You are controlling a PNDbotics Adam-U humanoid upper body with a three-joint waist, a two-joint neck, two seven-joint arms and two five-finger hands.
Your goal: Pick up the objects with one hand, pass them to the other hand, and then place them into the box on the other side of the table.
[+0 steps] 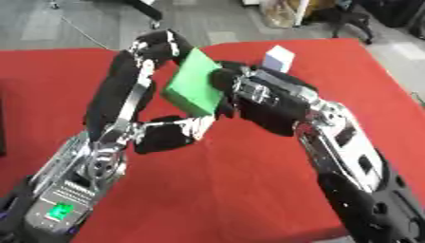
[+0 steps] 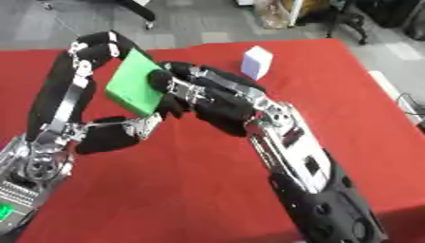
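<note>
A green block (image 1: 192,84) is held tilted in the air above the red table (image 1: 207,190), between both hands. My left hand (image 1: 124,90) comes in from the left, with its fingers (image 1: 159,43) curled over the block's top edge and its thumb (image 1: 179,127) under the lower corner. My right hand (image 1: 267,97) reaches in from the right, and its fingers (image 2: 163,79) curl round the block's right edge and face. A small white box (image 2: 256,62) stands on the table behind the hands, near the far edge.
The red table ends at the far side onto grey floor with chair legs (image 1: 348,23) and a bag (image 1: 282,14). A dark thing (image 1: 3,124) shows at the left edge. The table's right edge (image 1: 398,85) runs diagonally.
</note>
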